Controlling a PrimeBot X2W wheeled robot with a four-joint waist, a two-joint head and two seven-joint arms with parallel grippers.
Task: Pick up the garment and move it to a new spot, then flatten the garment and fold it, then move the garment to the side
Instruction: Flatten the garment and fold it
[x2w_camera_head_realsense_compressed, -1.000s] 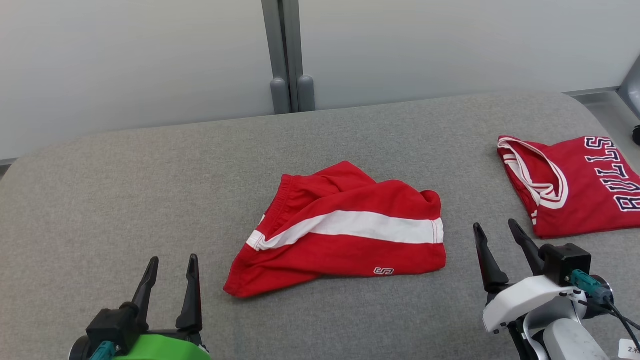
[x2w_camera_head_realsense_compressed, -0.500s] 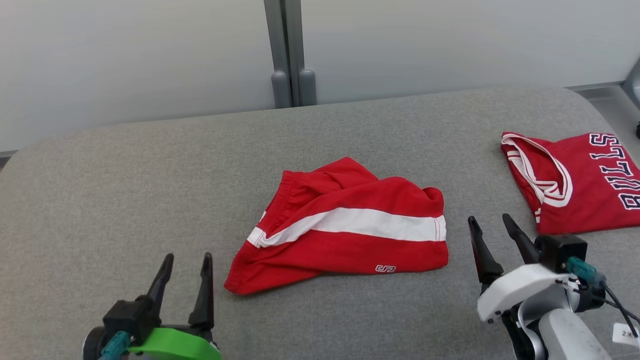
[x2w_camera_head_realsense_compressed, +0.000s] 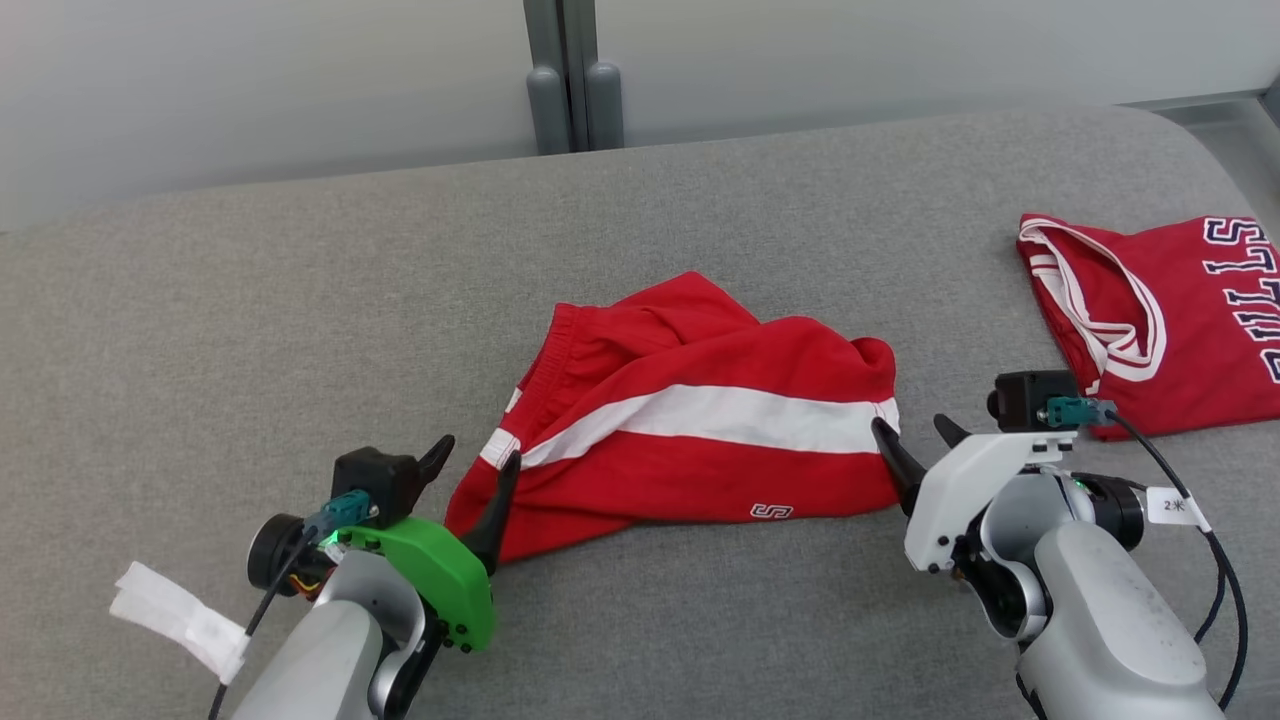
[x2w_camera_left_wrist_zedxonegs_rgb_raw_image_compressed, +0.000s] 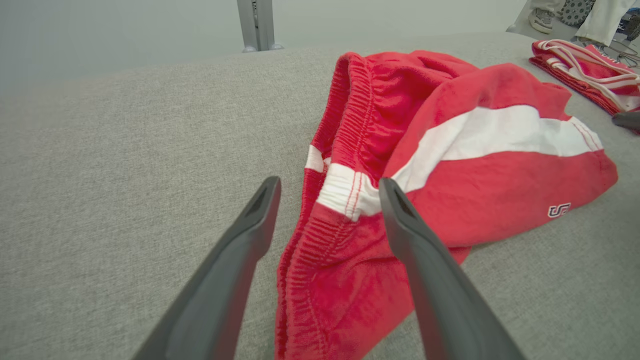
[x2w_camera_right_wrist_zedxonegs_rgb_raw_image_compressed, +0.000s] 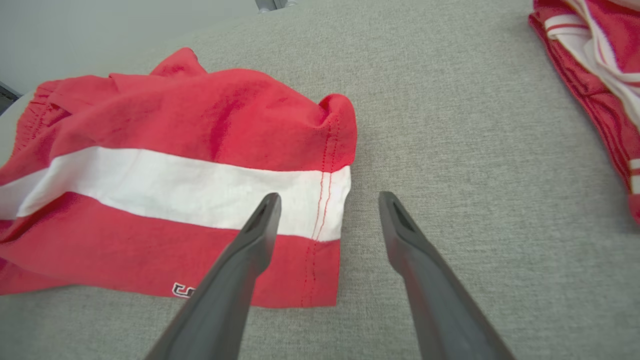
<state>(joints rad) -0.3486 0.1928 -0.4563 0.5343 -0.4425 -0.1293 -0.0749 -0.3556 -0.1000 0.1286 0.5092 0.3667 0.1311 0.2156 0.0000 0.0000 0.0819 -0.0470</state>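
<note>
Pick-up step: my left gripper (x2w_camera_head_realsense_compressed: 478, 452) and right gripper (x2w_camera_head_realsense_compressed: 910, 424), both wide open, flank the red shorts (x2w_camera_head_realsense_compressed: 690, 420) lying mid-cushion (x2w_camera_head_realsense_compressed: 300, 300) — next I must pinch each end and lift.

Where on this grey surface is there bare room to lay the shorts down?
Widest bare patch of the grey surface: left of the red shorts, out to its edge. A bare strip runs behind them along the wall. Crowded: the gap toward the Bulls jersey, where the right gripper sits, and the shorts' near-left corner, at the left gripper.
</note>
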